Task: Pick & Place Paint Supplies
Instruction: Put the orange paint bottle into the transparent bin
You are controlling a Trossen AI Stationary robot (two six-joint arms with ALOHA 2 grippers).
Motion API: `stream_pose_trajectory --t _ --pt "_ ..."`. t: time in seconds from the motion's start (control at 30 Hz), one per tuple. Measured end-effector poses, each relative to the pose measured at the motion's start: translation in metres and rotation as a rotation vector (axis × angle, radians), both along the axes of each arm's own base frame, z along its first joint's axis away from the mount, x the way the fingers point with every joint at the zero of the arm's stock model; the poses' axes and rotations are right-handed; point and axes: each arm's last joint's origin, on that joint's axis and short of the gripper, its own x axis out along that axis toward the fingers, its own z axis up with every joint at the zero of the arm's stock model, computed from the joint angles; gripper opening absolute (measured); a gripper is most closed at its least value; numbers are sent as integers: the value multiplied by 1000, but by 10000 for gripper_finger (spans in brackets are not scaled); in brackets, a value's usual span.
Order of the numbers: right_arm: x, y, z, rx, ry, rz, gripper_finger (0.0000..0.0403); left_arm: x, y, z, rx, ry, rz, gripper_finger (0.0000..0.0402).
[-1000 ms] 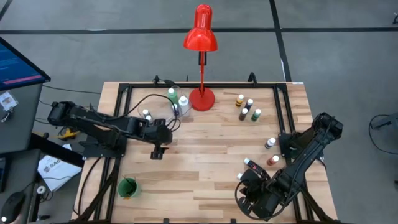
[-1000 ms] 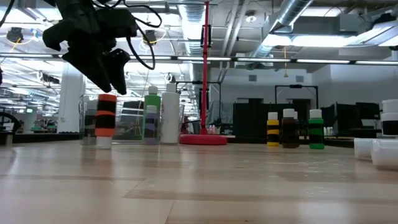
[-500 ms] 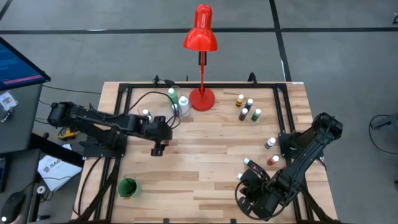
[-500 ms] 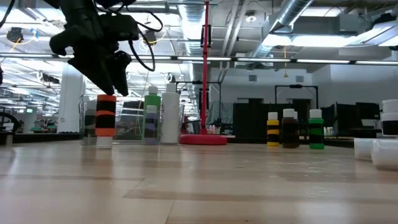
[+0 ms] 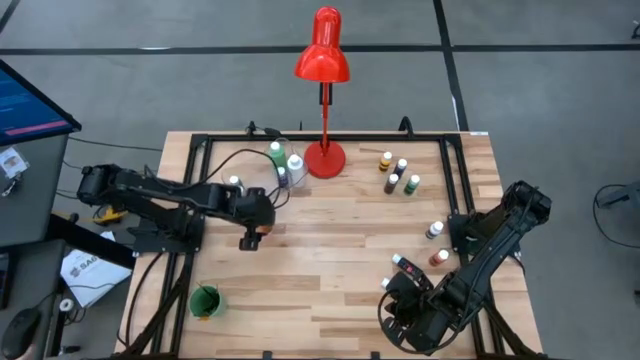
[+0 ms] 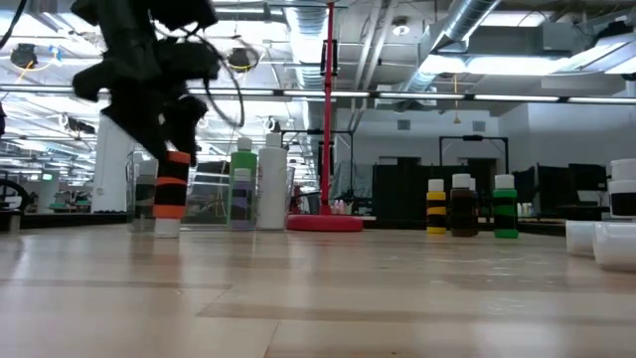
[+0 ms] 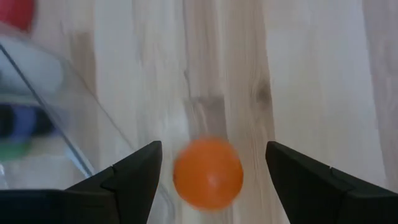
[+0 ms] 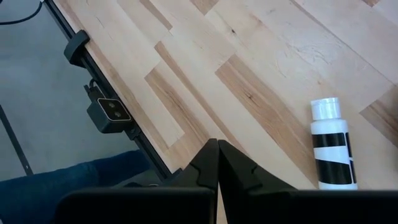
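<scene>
Hovering over the upside-down orange paint bottle (image 7: 208,172), the left pincer (image 5: 248,240) has its fingers spread wide, one on each side of the bottle's base with gaps both sides, no contact visible. Low view puts that bottle (image 6: 169,193), orange and black banded, cap down on the wooden counter (image 5: 330,255) with the pincer's dark fingers right above and around its top. Just beside it a clear container (image 6: 134,194) and, further back, a green-capped bottle (image 6: 243,186) and a white bottle (image 6: 271,185), next to the red desk lamp (image 5: 323,60) base. Right pincer (image 8: 217,163) pressed together, empty, parked well above the counter's near right corner; white bottle with black bands (image 8: 331,144) lying just beside it. Four small bottles (image 5: 398,175) stand in a cluster at back right, two more (image 5: 437,245) near the right arm. Green cup (image 5: 205,300) sits at the near left edge.
</scene>
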Motion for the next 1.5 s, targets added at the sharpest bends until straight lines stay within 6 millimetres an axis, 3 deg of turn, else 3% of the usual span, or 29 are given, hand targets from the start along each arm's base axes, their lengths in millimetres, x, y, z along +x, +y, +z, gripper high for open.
stream_pose_trajectory --t 0.23,0.6,0.93,1.07,1.27,1.5 --pt "0 0 0 0 0 0 0 -6 -1 -11 -25 27 54 277" --pt "0 0 0 0 0 0 0 -3 -1 -9 -23 -6 49 230" --pt "0 0 0 -1 1 1 0 -2 -1 -9 -23 -12 49 137" --pt "0 0 0 -1 1 1 0 -1 -1 -8 -46 -24 103 120" --pt "7 -7 0 -33 -5 13 0 1 -1 22 -136 -172 239 129" --pt "32 -30 3 -169 -92 4 31 -15 -1 90 -400 -602 407 131"
